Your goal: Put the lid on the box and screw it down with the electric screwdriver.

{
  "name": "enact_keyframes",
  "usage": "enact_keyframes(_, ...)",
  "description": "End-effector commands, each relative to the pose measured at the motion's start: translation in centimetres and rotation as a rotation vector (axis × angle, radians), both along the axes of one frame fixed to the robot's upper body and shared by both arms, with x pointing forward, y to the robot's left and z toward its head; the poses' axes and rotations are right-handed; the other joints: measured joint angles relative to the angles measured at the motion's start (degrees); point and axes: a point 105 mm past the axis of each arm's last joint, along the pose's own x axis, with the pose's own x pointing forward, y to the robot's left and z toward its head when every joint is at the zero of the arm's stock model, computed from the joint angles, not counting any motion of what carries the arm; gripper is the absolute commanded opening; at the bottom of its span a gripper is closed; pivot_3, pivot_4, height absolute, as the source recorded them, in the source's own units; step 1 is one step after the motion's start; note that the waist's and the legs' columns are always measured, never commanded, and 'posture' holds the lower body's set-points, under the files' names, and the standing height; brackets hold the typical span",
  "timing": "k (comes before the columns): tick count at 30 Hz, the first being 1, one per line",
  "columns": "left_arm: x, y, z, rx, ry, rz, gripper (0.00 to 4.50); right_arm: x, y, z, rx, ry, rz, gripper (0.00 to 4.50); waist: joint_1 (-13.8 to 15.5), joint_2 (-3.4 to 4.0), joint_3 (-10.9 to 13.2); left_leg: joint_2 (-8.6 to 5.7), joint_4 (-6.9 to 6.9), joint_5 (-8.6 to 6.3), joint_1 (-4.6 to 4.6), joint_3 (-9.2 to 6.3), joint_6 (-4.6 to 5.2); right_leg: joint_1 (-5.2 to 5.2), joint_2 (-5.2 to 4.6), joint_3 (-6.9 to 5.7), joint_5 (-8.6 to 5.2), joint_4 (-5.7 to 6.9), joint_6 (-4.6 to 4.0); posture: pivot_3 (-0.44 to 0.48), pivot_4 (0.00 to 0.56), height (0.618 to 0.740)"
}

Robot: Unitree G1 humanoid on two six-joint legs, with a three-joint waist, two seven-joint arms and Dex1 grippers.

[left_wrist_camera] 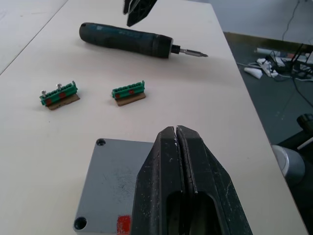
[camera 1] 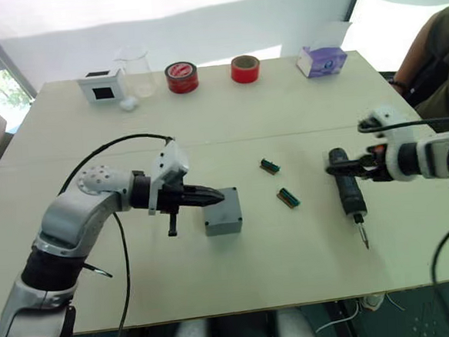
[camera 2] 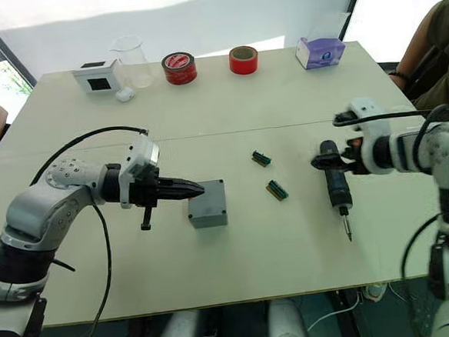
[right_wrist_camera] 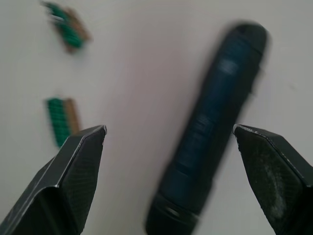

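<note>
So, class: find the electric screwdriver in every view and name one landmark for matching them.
Left eye view: electric screwdriver at right, below the right end effector.
Right eye view: right of centre.
Left wrist view: lying across the top.
Right wrist view: between the open fingers.
Shared landmark: two green connector blocks beside it.

Head pair looks down over the table [camera 1: 281, 95]; wrist cameras sit close, both seemingly sharing the electric screwdriver [left_wrist_camera: 127, 39].

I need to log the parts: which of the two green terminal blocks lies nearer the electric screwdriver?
The nearer green terminal block, closer to the robot, lies closest to the electric screwdriver. The other terminal block sits farther back and more toward the grey box.
</note>
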Motion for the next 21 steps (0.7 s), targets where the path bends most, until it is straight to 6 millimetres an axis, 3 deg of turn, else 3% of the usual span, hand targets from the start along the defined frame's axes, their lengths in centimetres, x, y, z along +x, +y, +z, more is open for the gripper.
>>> enact_keyframes(1, -0.3, -0.8, 0.5, 0.009, -0.052, -0.036, 0.0, -0.2, -0.3, 0.2, 0.018, 0.068, -0.007, 4.36, -0.52, 0.0, 0.0, 0.02, 0.0, 0.0, 0.01, 0.01, 0.0, -0.01, 0.01, 0.0, 0.0, 0.02, 0.0, 0.0, 0.15, 0.74)
enact_keyframes(9, -0.7, -1.1, 0.2, 0.005, -0.052, -0.047, 0.0, 0.5, 0.0, -0.6, 0.02, 0.163, -0.015, 4.36, -0.73, 0.02, 0.01, 0.06, -0.03, 0.0, -0.01, 0.03, 0.0, -0.07, 0.06, 0.0, 0.0, 0.0, 0.01, 0.0, 0.15, 0.74)
enact_keyframes(15, -0.5, -0.7, -0.2, 0.016, -0.046, -0.035, 0.0, 1.2, 0.5, -2.3, -0.025, 0.242, -0.009, 4.36, -0.58, 0.02, 0.01, 0.04, 0.0, 0.0, -0.02, 0.01, 0.0, -0.06, 0.05, 0.0, 0.0, 0.01, 0.01, 0.0, 0.15, 0.74)
enact_keyframes(21, -0.3, -0.5, -0.2, 0.01, -0.035, -0.006, 0.0, 0.7, 1.1, -3.5, -0.025, 0.302, 0.027, 4.36, -0.55, 0.02, 0.01, 0.03, 0.0, 0.0, -0.03, 0.0, 0.0, -0.06, 0.05, 0.0, 0.0, 0.02, 0.02, 0.0, 0.15, 0.74)
